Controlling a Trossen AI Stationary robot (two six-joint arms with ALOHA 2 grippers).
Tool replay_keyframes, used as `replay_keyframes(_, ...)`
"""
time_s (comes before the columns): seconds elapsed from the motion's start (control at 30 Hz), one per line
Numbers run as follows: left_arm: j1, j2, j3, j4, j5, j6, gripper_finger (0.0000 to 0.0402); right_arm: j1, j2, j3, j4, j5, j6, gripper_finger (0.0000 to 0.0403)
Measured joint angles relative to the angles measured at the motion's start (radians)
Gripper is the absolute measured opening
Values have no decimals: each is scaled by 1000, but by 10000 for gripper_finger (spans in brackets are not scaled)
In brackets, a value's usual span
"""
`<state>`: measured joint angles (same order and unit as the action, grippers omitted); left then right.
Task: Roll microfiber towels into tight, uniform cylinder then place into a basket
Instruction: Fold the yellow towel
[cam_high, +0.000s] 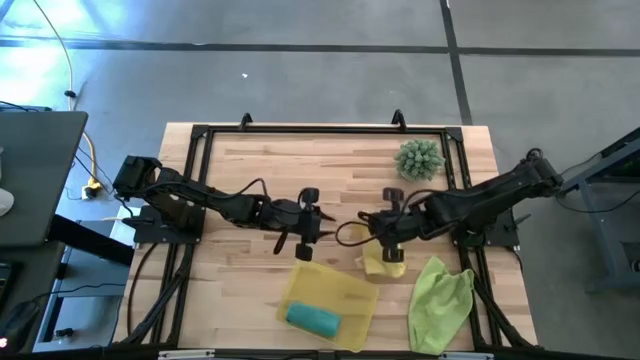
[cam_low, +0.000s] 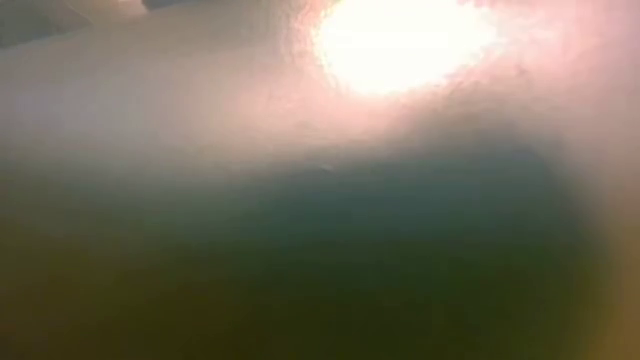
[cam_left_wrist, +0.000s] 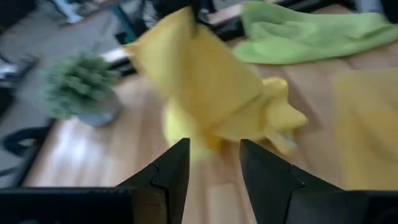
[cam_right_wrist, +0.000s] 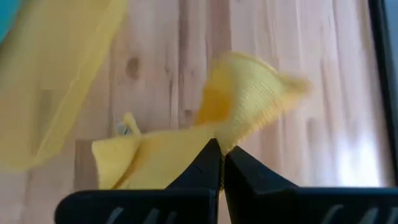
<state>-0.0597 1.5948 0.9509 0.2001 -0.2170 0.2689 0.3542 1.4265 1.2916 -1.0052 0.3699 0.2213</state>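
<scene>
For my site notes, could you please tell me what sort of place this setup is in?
Probably a robotics lab or workshop: a pale wooden table inside a black metal frame, standing on a grey concrete floor, with a trailing yellow cable beside it.

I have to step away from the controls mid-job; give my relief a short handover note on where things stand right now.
Right gripper: jaws shut on the yellow towel, pinching a fold, the rest hanging above the table.
Left gripper: jaws open, empty, just short of that towel.
Done: teal towel rolled, lying in the basket.
Left: roll the yellow towel and basket it; then the lime green towel, unrolled, right of the basket.
</scene>
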Motion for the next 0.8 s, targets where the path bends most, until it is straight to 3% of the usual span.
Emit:
replay_keyframes(0.17, 2, 0, 0, 89, -63, 42, 131, 0, 0, 62, -54, 9, -294, 0)
replay_keyframes(0.3, 2, 0, 0, 137, -39, 31, 131, 0, 0, 68, -72, 130, -413, 0)
replay_keyframes(0.43, 2, 0, 0, 179, -34, -60, 131, -19, 0, 69, -59, 234, -314, 0)
replay_keyframes(0.67, 2, 0, 0, 217, -63, -126, 131, -90, 0, 69, 63, 255, -39, 0)
replay_keyframes(0.8, 2, 12, 1, 222, -157, -100, 131, -142, 0, 69, 132, 254, 71, 0)
